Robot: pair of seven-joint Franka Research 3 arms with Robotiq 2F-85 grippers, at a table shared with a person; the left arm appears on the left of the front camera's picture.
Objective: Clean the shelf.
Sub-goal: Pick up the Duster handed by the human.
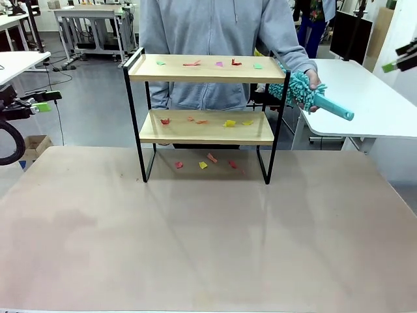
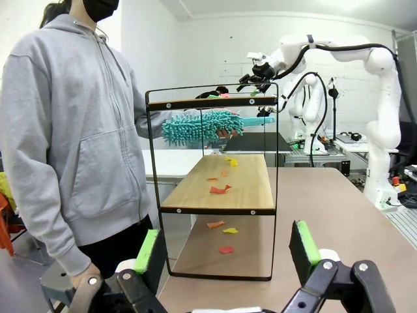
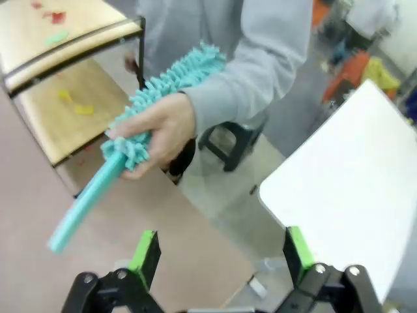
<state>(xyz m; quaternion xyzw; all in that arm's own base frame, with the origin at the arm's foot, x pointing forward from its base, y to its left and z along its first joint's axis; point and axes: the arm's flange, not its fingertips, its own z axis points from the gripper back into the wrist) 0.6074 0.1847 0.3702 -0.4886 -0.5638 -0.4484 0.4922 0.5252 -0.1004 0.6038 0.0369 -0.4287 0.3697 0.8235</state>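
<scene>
Front view: scraps atop shelf

Just above one finger of the right gripper spreads a white side table; a black stool stands farther off, up between the pair. A grey hoodie towers beyond a finger of the left gripper, with the tan tabletop beyond the other.

Blurred duster, tiny unidentifiable scraps
</scene>
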